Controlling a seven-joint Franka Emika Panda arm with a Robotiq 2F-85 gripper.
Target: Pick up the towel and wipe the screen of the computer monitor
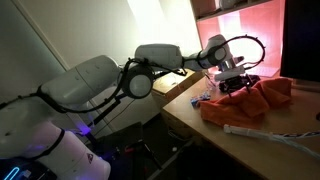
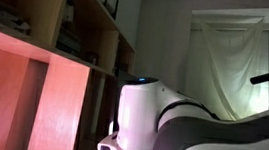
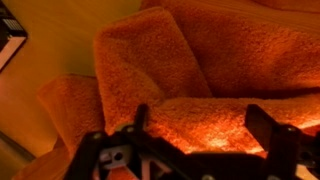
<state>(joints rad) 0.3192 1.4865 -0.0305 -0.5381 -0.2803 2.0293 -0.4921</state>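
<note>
The orange-red towel (image 1: 255,100) lies crumpled on the wooden desk (image 1: 195,120). It fills the wrist view, where the towel (image 3: 190,60) shows thick folds. My gripper (image 1: 233,82) hangs right over the towel's left part. In the wrist view the gripper (image 3: 203,128) is open, its two dark fingers (image 3: 270,130) standing wide apart on either side of a raised fold. Nothing is gripped. The computer monitor (image 1: 303,40) shows only as a dark slab at the right edge, behind the towel.
A bright pale-orange panel (image 1: 250,25) glows behind the gripper. A white cord (image 1: 262,136) lies across the desk in front of the towel. In an exterior view the arm's white wrist (image 2: 140,121) blocks the scene, with wooden shelves (image 2: 73,38) beside it.
</note>
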